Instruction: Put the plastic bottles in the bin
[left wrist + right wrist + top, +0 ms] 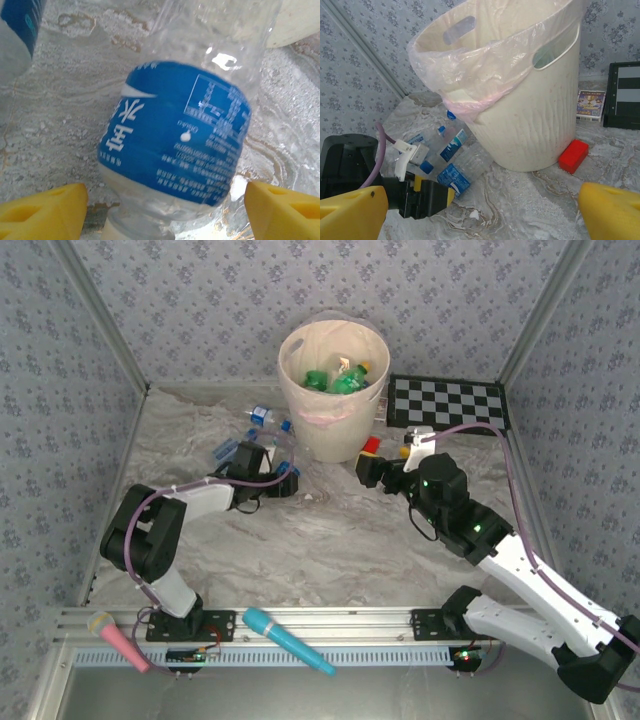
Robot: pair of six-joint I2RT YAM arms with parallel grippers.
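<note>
A clear plastic bottle with a blue label lies on the marble table between the yellow fingers of my left gripper. The jaws are open, with a gap on each side of the bottle. From above, that gripper sits left of the bin, beside the bottle. More clear bottles lie behind it. Green bottles lie inside the peach bin. My right gripper hovers open and empty just right of the bin's base; its wrist view shows several clear bottles on the table.
A red block lies against the bin's right side. A checkerboard leans at the back right. Pink and blue wands rest on the near rail. Patterned walls close in three sides.
</note>
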